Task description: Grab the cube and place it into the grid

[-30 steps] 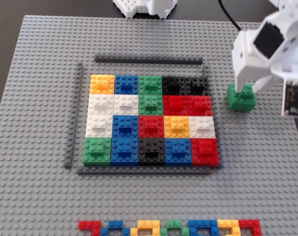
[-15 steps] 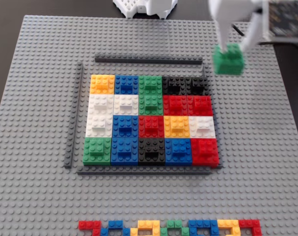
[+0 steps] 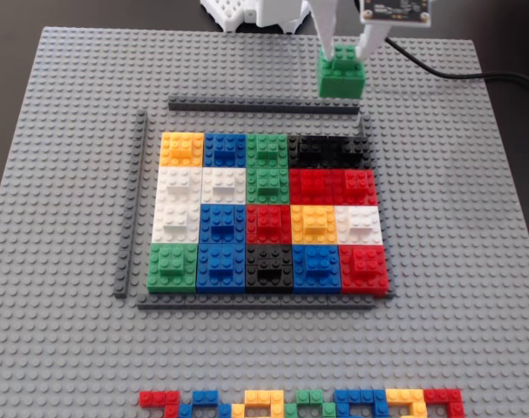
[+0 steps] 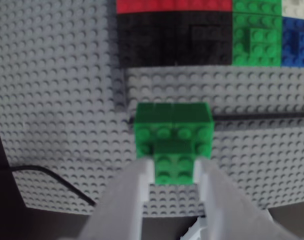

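Note:
The cube (image 3: 342, 77), a green studded block with a smaller green brick on top, hangs in the air above the baseplate, just beyond the far dark strip of the grid (image 3: 268, 211). My gripper (image 3: 344, 54) is shut on its small top brick. In the wrist view the cube (image 4: 174, 131) sits between my two white fingers (image 4: 134, 190), the gripper (image 4: 175, 167) clamped on the top brick. The grid (image 4: 202, 35) shows at the top of that view, its black and green tiles nearest. The grid is a multicoloured patchwork framed by thin dark grey strips.
A large light grey studded baseplate (image 3: 64, 348) carries everything. A thin row of small mixed-colour bricks (image 3: 303, 403) lies at the near edge. The arm's white base (image 3: 247, 12) stands beyond the far edge, and a black cable (image 3: 473, 77) runs off to the right.
The gripper lifted the cube off the baseplate at the right of the grid and carried it up and leftward. It now hangs past the grid's far edge.

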Available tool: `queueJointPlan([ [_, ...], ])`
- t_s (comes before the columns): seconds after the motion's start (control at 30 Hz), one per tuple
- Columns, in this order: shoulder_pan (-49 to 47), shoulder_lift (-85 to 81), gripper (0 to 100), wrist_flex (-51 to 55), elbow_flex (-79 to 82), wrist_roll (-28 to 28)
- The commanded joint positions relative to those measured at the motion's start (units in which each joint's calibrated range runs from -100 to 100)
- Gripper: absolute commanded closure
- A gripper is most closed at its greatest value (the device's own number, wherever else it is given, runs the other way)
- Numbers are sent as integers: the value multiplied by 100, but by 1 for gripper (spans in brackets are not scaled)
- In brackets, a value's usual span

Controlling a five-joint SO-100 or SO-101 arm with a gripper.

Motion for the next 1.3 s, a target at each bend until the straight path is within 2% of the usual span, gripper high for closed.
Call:
queueJointPlan([
  [0.0, -61, -554, 96, -125, 304, 10],
  [1.27, -275, 658, 96, -911, 984, -88],
])
